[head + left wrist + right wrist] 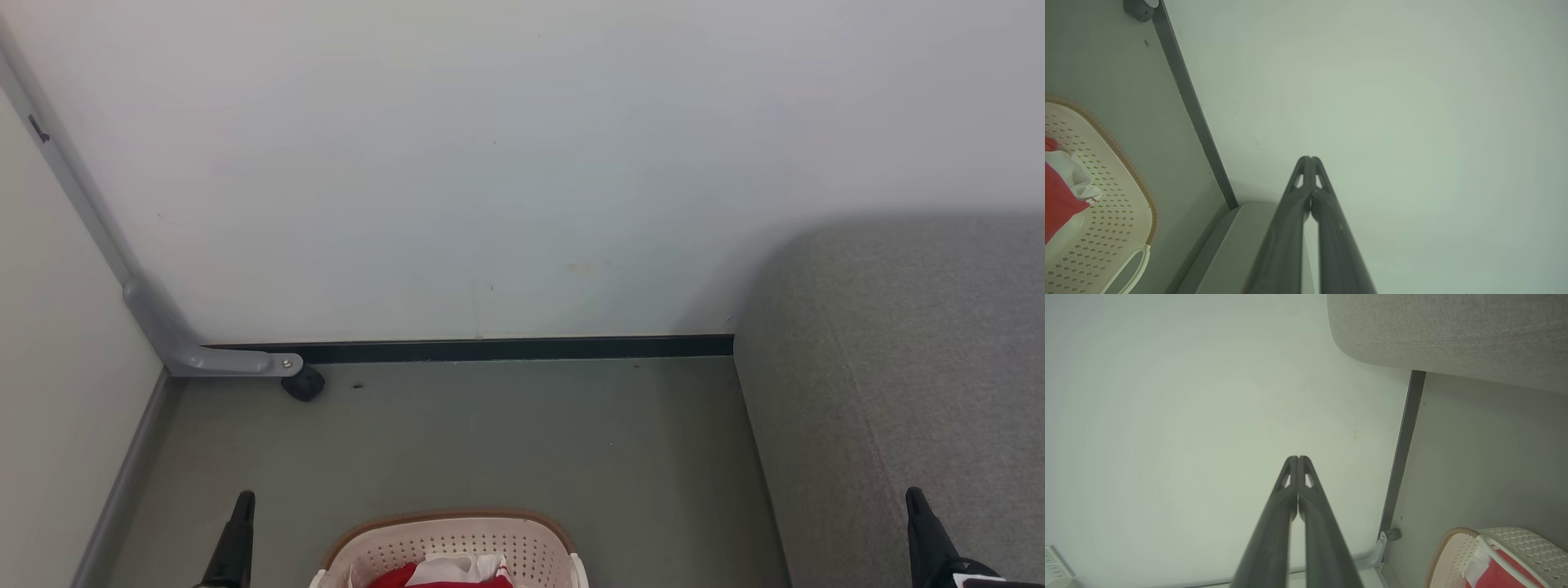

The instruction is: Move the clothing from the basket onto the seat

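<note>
Two empty tools pressed together: left tool (pixel 1309 159), right tool (pixel 1298 458); bottom frame edge crops basket (pixel 457 541) and red clothing (pixel 398 578).

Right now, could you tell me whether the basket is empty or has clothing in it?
Not empty: red clothing with white trim lies inside the basket. How full it is, I cannot tell.

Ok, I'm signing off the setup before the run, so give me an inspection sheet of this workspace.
Surface: grey-green floor, basket standing on it.
Job's things: red-and-white clothing in the cream basket; grey-green sofa to its right, no clothing on the part shown.
Clutter: nothing seen.
Grippers: left gripper and right gripper both shut, holding nothing.
Cables: nothing seen.
Surroundings: white wall, dark skirting, grey frame leg with black foot.
</note>
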Motion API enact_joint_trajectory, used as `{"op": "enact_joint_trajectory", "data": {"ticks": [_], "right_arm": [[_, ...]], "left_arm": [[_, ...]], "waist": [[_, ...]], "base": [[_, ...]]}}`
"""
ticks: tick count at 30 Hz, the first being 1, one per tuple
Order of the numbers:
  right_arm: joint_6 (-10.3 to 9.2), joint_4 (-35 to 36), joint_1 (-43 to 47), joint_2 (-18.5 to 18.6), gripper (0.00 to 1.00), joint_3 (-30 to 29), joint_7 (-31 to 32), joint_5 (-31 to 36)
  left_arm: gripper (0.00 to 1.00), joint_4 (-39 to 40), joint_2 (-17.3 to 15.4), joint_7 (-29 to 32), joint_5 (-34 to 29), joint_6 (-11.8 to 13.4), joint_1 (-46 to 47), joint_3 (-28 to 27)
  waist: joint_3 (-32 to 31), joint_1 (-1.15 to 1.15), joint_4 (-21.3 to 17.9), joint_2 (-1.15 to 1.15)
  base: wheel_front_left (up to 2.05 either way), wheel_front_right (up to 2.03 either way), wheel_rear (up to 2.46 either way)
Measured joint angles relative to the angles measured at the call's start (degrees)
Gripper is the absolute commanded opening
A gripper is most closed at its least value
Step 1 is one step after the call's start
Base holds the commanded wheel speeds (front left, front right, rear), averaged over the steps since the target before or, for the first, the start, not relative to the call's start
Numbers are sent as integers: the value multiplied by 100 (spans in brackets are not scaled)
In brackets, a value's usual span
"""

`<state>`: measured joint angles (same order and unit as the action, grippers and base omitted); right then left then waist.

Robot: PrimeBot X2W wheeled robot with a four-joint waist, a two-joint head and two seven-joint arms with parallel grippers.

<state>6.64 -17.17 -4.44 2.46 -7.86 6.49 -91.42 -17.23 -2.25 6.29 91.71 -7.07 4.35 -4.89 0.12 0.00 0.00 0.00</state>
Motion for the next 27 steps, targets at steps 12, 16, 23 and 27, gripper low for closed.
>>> {"op": "enact_joint_trajectory", "data": {"ticks": [12, 16, 23, 27], "right_arm": [[-8, -27, 11, -3, 100, 4, 0, 2], [-14, -289, 222, -79, 100, 22, -1, 2], [-15, -412, 374, -135, 100, 123, -90, 45], [-16, -414, 358, -135, 100, 179, -174, 96]], "left_arm": [[100, -31, 4, -1, -1, 1, -10, 3], [100, -282, 63, -1, -1, 7, -222, 14], [100, -421, 86, -86, -3, 9, -380, 24], [100, -421, 85, -152, -25, 9, -380, -2]], "waist": [[0, 0, 0, 0], [0, 0, 0, 0], [7, 0, 1, 0], [7, 0, -4, 0]], "base": [[0, 0, 0], [0, 0, 0], [0, 0, 0], [0, 0, 0]]}}
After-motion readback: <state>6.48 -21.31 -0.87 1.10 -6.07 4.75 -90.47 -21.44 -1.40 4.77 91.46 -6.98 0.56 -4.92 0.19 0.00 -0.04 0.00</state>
